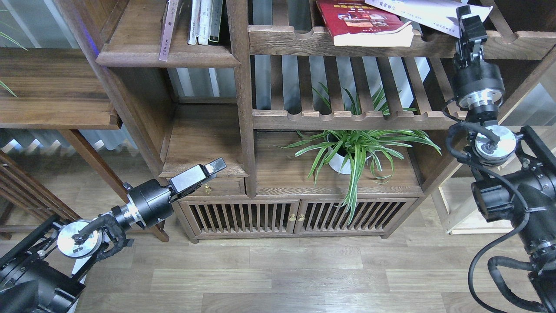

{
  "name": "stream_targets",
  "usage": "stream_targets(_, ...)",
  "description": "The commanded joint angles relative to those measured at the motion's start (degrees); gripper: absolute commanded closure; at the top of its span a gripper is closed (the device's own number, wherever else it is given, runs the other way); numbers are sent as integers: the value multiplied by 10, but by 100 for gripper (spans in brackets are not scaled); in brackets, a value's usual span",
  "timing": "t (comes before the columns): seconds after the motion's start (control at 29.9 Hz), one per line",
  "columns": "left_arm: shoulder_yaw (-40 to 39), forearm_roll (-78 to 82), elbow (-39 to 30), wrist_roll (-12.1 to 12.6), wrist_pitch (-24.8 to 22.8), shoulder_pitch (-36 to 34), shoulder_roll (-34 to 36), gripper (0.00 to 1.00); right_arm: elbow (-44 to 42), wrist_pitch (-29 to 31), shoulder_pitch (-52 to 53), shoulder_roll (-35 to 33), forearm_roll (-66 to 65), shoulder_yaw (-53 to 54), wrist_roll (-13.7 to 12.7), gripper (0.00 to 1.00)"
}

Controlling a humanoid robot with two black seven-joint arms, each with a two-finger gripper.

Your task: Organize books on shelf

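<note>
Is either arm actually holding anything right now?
Left gripper holds nothing. Right gripper meets the white book's corner; a hold cannot be told.

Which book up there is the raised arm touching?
The white book, lying over the red book; the right gripper is at its corner.
</note>
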Motion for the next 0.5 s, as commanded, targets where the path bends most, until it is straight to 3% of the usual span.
stream_targets(0.0,3,2,0,0,0,0,-3,2,1,2,-4,-4,0,11,0,24)
stream_targets(0.47,3,7,-1,0,0,0,-4,2,0,-5,3,-8,0,10,-2,22)
